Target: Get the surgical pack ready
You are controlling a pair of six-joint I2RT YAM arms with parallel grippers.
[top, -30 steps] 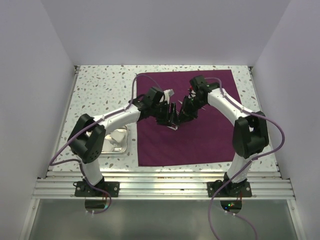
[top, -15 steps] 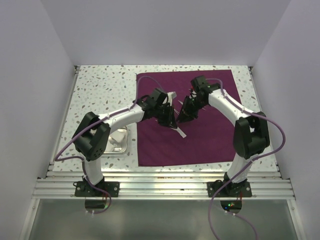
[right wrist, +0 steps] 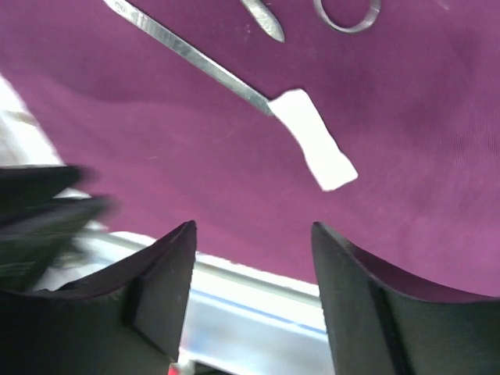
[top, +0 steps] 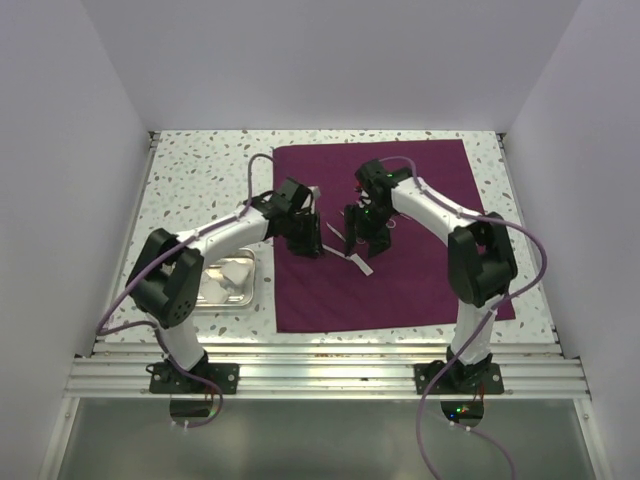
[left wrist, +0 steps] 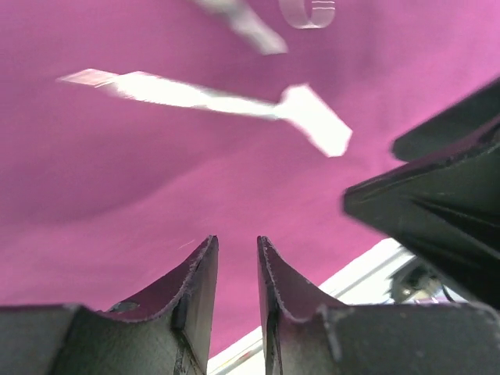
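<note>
1. Your left tool point(left wrist: 237, 242): released, with only a narrow gap between the jaws and nothing in it.
2. Your right tool point(right wrist: 254, 226): released, jaws wide apart and empty.
3. Both tools sit low over the cloth point(top: 420, 270), facing each other, near but apart. Neither touches the fabric.
4. The tweezers point(left wrist: 203, 98) lie flat on the cloth, close to both tools and free of both. In the right wrist view they are just ahead of your open jaws.
5. The scissors point(right wrist: 264, 22) lie on the cloth just beyond the tweezers. Only a blade tip and one finger ring are in frame.
6. The cloth is spread flat on the speckled table point(top: 200, 180), toward its right side.
7. The tray point(top: 253, 290) sits on the table just left of the cloth's near-left corner, partly under your left arm.
8. The white stuff in the tray is probably the gauze point(top: 232, 272), but the arm blocks a good look.
</note>
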